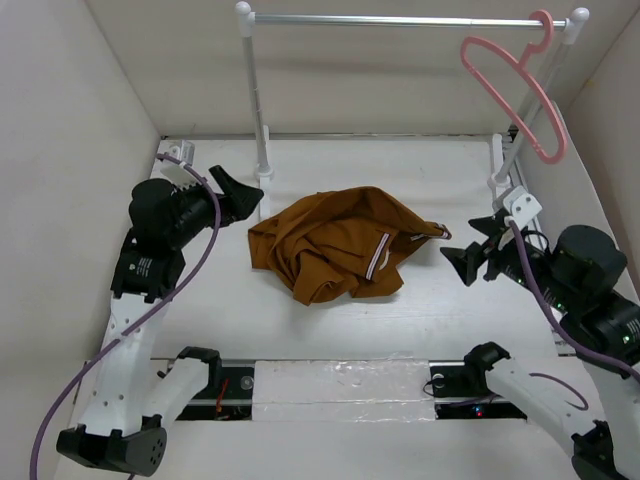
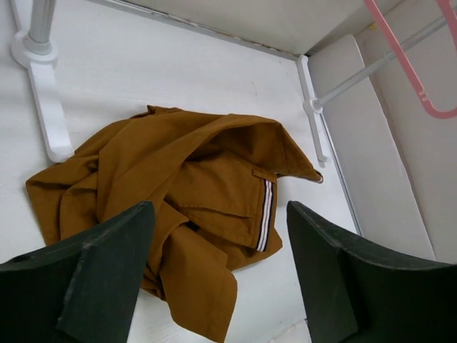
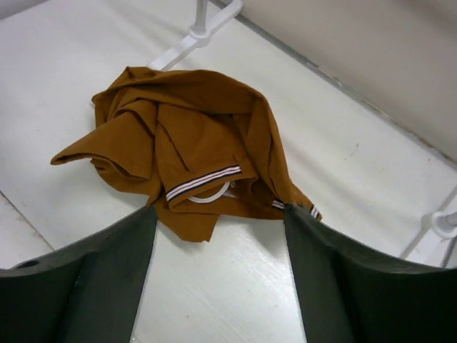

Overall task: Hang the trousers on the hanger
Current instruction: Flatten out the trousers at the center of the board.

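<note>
Rust-brown trousers (image 1: 335, 243) lie crumpled in a heap in the middle of the white table, a striped waistband trim showing on the right side. The heap also fills the left wrist view, trousers (image 2: 178, 186), and the right wrist view, trousers (image 3: 189, 153). A pink hanger (image 1: 512, 85) hangs by its hook from the right end of the silver rail; part of the hanger (image 2: 410, 64) shows in the left wrist view. My left gripper (image 1: 243, 197) hovers open just left of the heap. To the heap's right, my right gripper (image 1: 462, 262) is open too. Neither touches the cloth.
A silver rail (image 1: 400, 20) on two white posts (image 1: 255, 100) spans the back of the table, its feet (image 2: 46, 107) resting near the heap. Beige walls enclose the table on the left, back and right. A taped strip (image 1: 340, 385) runs between the arm bases.
</note>
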You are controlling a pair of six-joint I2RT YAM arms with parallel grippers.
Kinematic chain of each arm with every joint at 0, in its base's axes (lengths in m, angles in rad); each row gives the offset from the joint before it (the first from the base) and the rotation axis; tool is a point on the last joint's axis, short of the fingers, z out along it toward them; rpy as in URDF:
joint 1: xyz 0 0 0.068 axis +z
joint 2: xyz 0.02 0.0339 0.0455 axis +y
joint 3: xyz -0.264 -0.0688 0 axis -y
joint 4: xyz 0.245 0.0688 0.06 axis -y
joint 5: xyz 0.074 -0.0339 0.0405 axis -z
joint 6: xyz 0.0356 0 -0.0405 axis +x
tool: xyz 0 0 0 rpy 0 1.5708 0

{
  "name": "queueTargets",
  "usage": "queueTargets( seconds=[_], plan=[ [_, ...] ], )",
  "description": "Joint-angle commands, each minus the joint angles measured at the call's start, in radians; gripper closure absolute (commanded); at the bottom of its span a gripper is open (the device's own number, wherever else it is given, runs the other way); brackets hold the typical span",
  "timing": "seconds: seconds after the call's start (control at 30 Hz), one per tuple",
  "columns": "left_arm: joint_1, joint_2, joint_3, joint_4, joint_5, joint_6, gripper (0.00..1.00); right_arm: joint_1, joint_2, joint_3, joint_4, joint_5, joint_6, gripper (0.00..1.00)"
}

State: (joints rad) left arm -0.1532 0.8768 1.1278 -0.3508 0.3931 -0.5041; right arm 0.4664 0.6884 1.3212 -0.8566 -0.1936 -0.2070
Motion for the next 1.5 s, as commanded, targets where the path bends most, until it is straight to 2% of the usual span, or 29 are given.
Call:
queueTargets(
  seconds=[0.0, 0.03, 0.07, 0.1, 0.13, 0.17, 0.2, 0.23, 0.27, 0.3, 0.33, 0.37, 0.4, 0.47, 0.5, 0.6, 0.73, 0.8, 0.97, 1.1, 1.13, 1.17, 1.2, 1.23, 1.27, 1.3, 1.33, 1.37, 1.47],
  plan=[
    [0.0, -0.038, 0.018, 0.007, -0.075, -0.023, 0.28, 0.005, -0.021, 0.001, -0.019, 0.039, -0.005, 0.23],
    [0.0, -0.044, 0.017, -0.022, -0.13, -0.021, 0.29, 0.005, -0.033, -0.028, -0.024, 0.058, -0.005, 0.34],
    [0.0, -0.044, 0.015, -0.039, -0.16, -0.019, 0.33, 0.005, -0.036, -0.043, -0.025, 0.066, -0.005, 0.72],
    [0.0, -0.045, -0.029, -0.074, -0.245, -0.017, 0.57, 0.005, -0.039, -0.087, -0.028, 0.095, -0.003, 1.0],
    [0.0, -0.045, -0.029, -0.074, -0.246, -0.022, 0.57, 0.005, -0.039, -0.088, -0.029, 0.095, -0.002, 1.0],
    [0.0, -0.047, -0.045, -0.091, -0.273, -0.031, 0.71, 0.005, -0.038, -0.103, -0.033, 0.109, 0.0, 1.0],
    [0.0, -0.045, -0.065, -0.106, -0.296, -0.034, 0.97, 0.005, -0.036, -0.12, -0.036, 0.126, 0.004, 1.0],
    [0.0, -0.05, -0.112, -0.128, -0.344, -0.037, 1.0, 0.005, -0.033, -0.163, -0.033, 0.147, 0.014, 1.0],
    [0.0, -0.053, -0.143, -0.132, -0.365, -0.062, 1.0, 0.005, -0.038, -0.192, -0.006, 0.155, 0.02, 0.93],
    [0.0, -0.059, -0.178, -0.132, -0.376, -0.076, 1.0, 0.005, -0.039, -0.221, 0.005, 0.163, 0.027, 0.77],
    [0.0, -0.067, -0.253, -0.101, -0.361, -0.082, 0.94, 0.005, -0.039, -0.25, 0.023, 0.169, 0.032, 0.59],
    [0.0, -0.068, -0.285, -0.084, -0.344, -0.109, 0.82, 0.005, -0.036, -0.305, 0.057, 0.164, 0.034, 0.33],
    [0.0, -0.064, -0.313, -0.071, -0.32, -0.126, 0.55, -0.005, -0.023, -0.329, 0.071, 0.164, 0.037, 0.25],
    [0.0, -0.056, -0.396, -0.001, -0.234, -0.145, 0.43, -0.005, 0.002, -0.385, 0.117, 0.187, 0.061, 0.14],
    [0.0, -0.055, -0.423, 0.022, -0.212, -0.174, 0.36, -0.017, 0.037, -0.39, 0.132, 0.187, 0.064, 0.11],
    [0.0, -0.05, -0.534, 0.14, -0.119, -0.195, 0.29, -0.057, 0.12, -0.395, 0.177, 0.187, 0.095, 0.08],
    [0.0, -0.006, -0.605, 0.232, -0.111, -0.188, 0.22, -0.161, 0.268, -0.444, 0.307, 0.201, 0.098, 0.06],
    [0.0, 0.026, -0.62, 0.292, -0.112, -0.188, 0.15, -0.192, 0.318, -0.441, 0.37, 0.201, 0.092, 0.05],
    [0.0, 0.148, -0.666, 0.464, -0.112, -0.206, 0.12, -0.261, 0.508, -0.402, 0.464, 0.235, 0.051, 0.04],
    [-0.063, 0.336, -0.622, 0.597, -0.14, -0.208, 0.13, -0.275, 0.62, -0.381, 0.516, 0.214, 0.035, 0.04],
    [-0.072, 0.367, -0.611, 0.617, -0.137, -0.209, 0.15, -0.275, 0.638, -0.379, 0.551, 0.201, 0.032, 0.07],
    [-0.083, 0.399, -0.605, 0.637, -0.135, -0.223, 0.23, -0.275, 0.669, -0.379, 0.565, 0.201, 0.031, 0.1],
    [-0.083, 0.45, -0.582, 0.663, -0.137, -0.229, 0.32, -0.275, 0.674, -0.381, 0.582, 0.153, 0.028, 0.18],
    [-0.098, 0.468, -0.577, 0.677, -0.143, -0.238, 0.4, -0.275, 0.677, -0.387, 0.615, 0.132, 0.02, 0.5],
    [-0.098, 0.485, -0.573, 0.693, -0.146, -0.244, 0.64, -0.275, 0.677, -0.381, 0.608, 0.126, 0.021, 0.65],
    [-0.098, 0.505, -0.556, 0.713, -0.136, -0.249, 0.78, -0.275, 0.654, -0.375, 0.596, 0.122, 0.032, 0.82],
    [-0.098, 0.507, -0.53, 0.69, -0.143, -0.246, 0.97, -0.275, 0.633, -0.37, 0.553, 0.126, 0.038, 1.0],
    [-0.098, 0.479, -0.499, 0.577, -0.167, -0.24, 1.0, -0.265, 0.6, -0.346, 0.509, 0.138, 0.04, 1.0],
    [-0.08, 0.304, -0.387, 0.446, -0.293, -0.168, 1.0, -0.201, 0.406, -0.289, 0.337, 0.233, 0.046, 1.0]
  ],
)
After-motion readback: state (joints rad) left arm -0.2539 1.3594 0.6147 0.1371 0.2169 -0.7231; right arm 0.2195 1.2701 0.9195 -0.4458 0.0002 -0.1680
